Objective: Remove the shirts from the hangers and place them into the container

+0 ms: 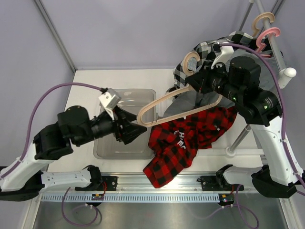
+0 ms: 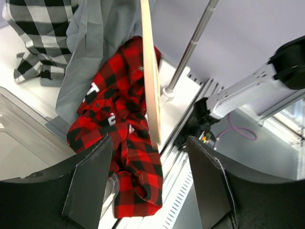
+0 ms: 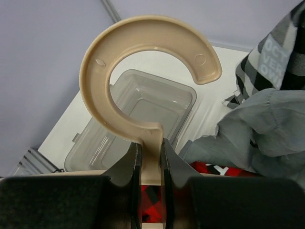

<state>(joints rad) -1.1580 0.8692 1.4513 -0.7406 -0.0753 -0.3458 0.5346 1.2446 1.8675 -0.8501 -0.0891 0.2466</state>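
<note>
Hanger [image 3: 94, 76] of smooth beige plastic, C-hooked, is clamped at its neck by the right gripper [image 3: 150, 160]; the left gripper [image 2: 148, 152] is spread open. Red-and-black plaid cloth shirt [image 1: 174, 152], white lettering unreadable, is crumpled right of the translucent rectangular plastic bin [image 1: 138, 91].

We see a plaid shirt [image 1: 183, 143] in red and black with white lettering, a plain grey shirt [image 2: 81, 57], and a checked shirt [image 1: 205, 50] in black and white. We note a tan hanger [image 3: 94, 81] and a pink hanger [image 1: 267, 33]. The bin [image 1: 147, 95] is translucent grey, the worktop [image 1: 86, 100] white.
</note>
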